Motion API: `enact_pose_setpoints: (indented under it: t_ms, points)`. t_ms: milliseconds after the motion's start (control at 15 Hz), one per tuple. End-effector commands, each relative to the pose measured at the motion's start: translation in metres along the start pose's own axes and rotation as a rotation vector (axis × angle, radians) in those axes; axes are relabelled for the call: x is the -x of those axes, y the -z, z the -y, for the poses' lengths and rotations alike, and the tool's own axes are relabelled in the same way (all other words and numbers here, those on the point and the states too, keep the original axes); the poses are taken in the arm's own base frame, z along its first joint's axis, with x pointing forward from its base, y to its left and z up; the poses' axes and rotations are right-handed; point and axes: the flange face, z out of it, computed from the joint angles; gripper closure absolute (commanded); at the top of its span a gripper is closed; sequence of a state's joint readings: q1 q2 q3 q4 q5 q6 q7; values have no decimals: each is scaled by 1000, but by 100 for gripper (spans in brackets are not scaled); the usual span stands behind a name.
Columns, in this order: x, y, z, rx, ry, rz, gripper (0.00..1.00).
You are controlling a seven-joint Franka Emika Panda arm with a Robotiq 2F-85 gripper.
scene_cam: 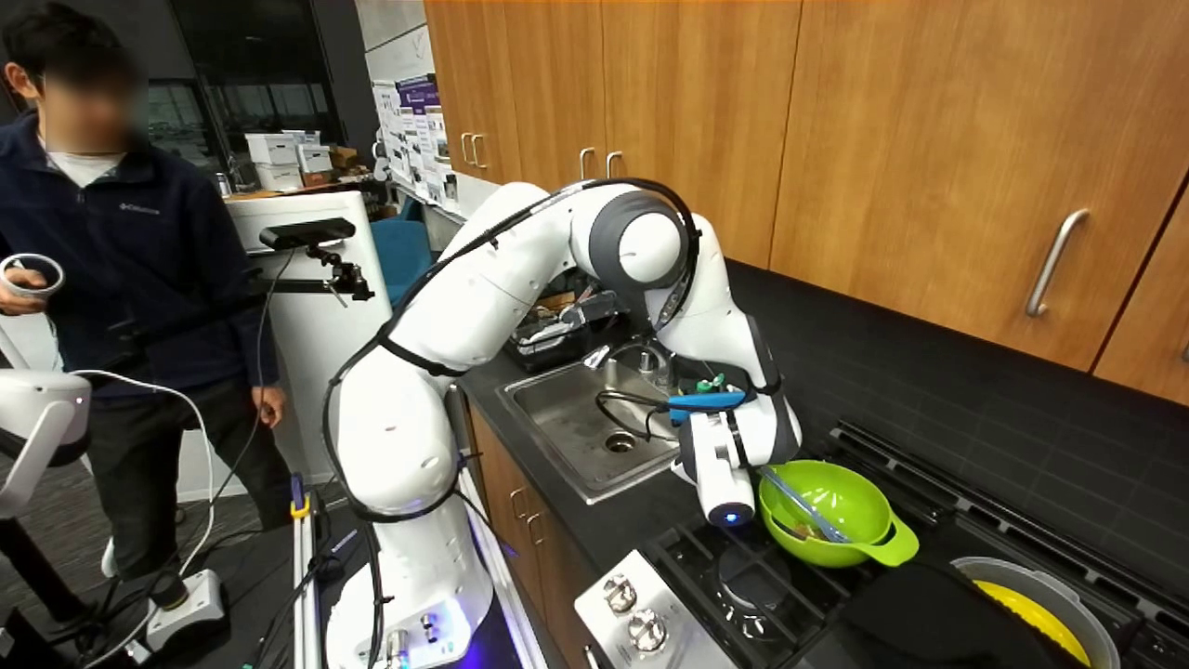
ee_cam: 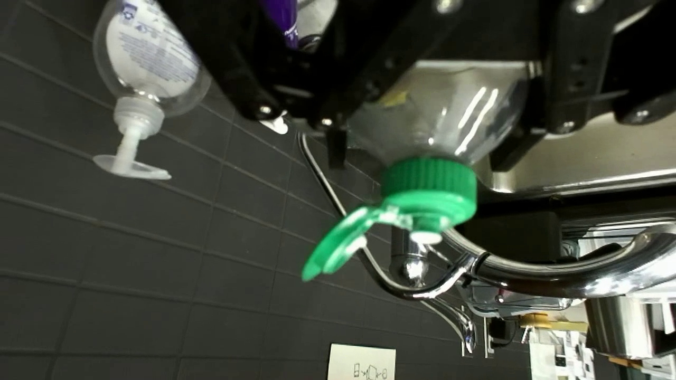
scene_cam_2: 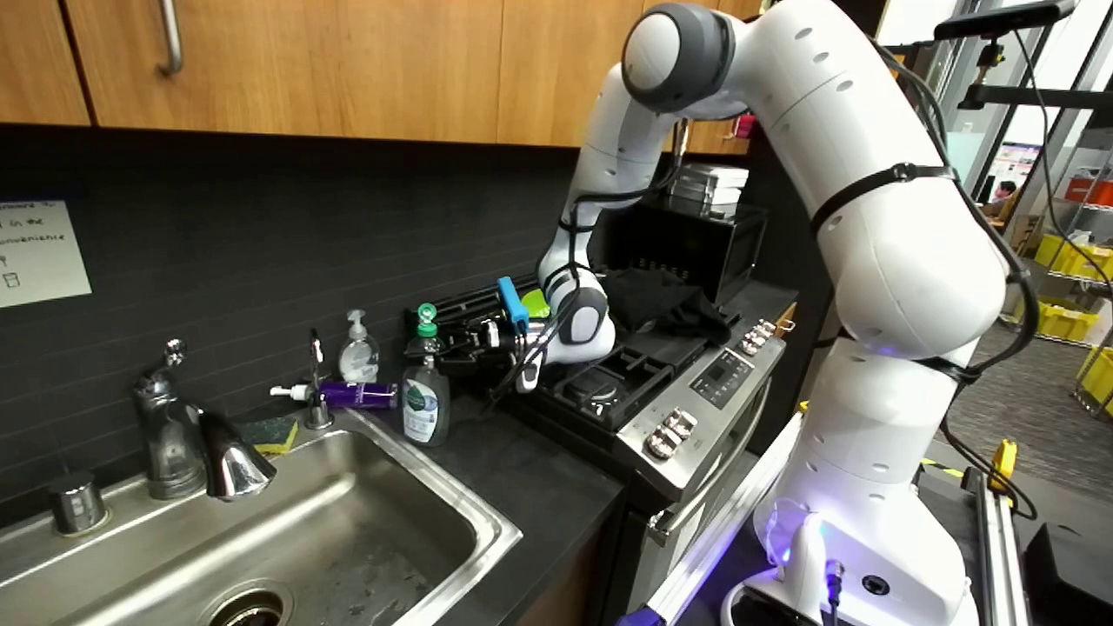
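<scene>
Dark counter ran between the steel sink and the gas stove, and there, just beside the sink's corner, was the clear squeeze bottle, upright, its green cap flipped open. The gripper had its fingers partway apart, closed on the bottle's shoulder from both sides; whether the base touched the counter could not be told. Near the back lay a purple bottle on its side, next to an upright pump bottle, and a sponge sat on the sink's edge by the chrome faucet. The stove carried a lime-green bowl with a bluish utensil inside, a grey pot and a black cloth. Wooden cabinets hung above the black-tiled wall, which bore a handwritten note. In an exterior view a person in a navy jacket stood well apart from the counter.
</scene>
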State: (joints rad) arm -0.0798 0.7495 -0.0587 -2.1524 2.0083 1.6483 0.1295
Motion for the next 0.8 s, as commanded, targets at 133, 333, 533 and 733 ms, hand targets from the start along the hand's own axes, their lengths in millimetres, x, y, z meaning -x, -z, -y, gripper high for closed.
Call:
enact_pose_setpoints:
  t_ms: [133,333,533,733]
  points:
    - [36,29,-5,-22,45,-29,57]
    - [47,38,-4,-34,61,-35,57]
    - [57,42,-3,-38,71,-38,57]
    - [62,42,-3,-33,70,-34,9]
